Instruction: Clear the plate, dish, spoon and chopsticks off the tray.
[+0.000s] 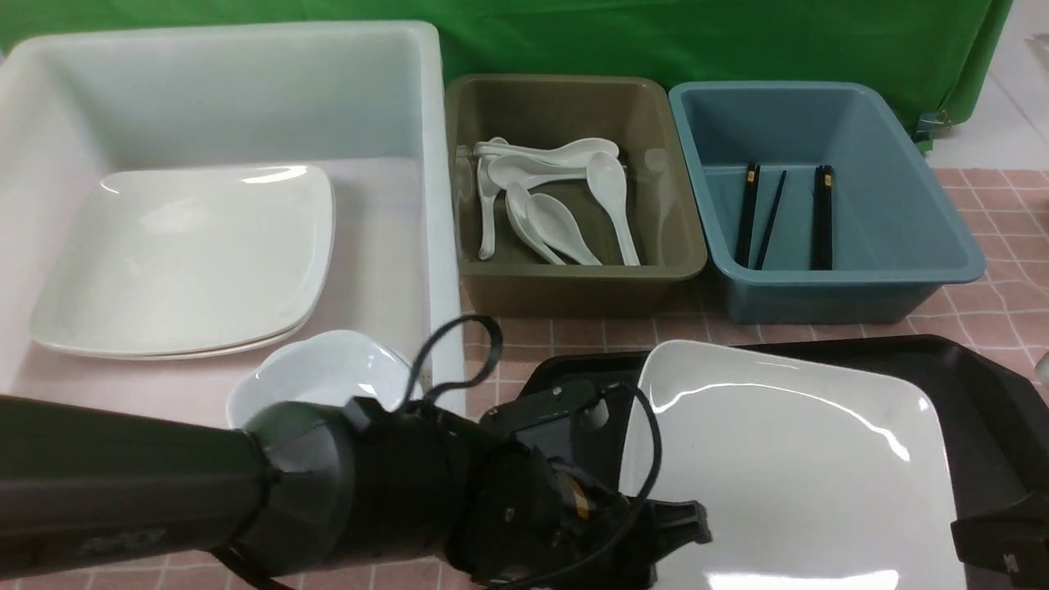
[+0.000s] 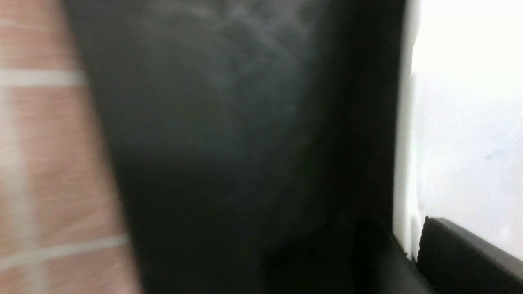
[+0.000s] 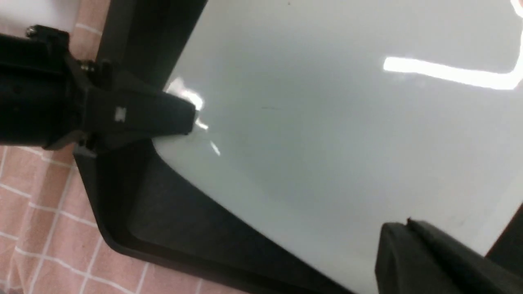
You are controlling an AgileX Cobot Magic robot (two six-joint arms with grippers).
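A pink cloth with a white grid [image 1: 992, 311] covers the tabletop, a green cloth backdrop [image 1: 656, 41] hangs behind it, and a strip of pale floor [image 1: 1016, 98] shows at the far right.

Three plastic tubs stand in a row along the back: a big white tub [image 1: 434, 164] on the left, an olive tub [image 1: 574, 287] in the middle and a blue tub [image 1: 819, 299] on the right. The white tub holds two stacked square white plates [image 1: 188, 254] and, at its near corner, one small white dish with a wavy rim [image 1: 328, 377], partly hidden by the left arm. About six glossy white soup spoons [image 1: 549, 205] lie overlapping in the olive tub. Thin black chopsticks with gold bands [image 1: 822, 213] lie in the blue tub in three groups; their exact number is unclear.

One large black plastic tray with a raised rim [image 1: 967, 369] sits at the near right. On it is one large flat glossy white square plate [image 1: 778, 459].

The left claw [image 1: 692, 524] is at the plate's left edge, its jaws closing over the rim. The right claw [image 1: 967, 533] is at the right edge, jaws nearly together above the plate.
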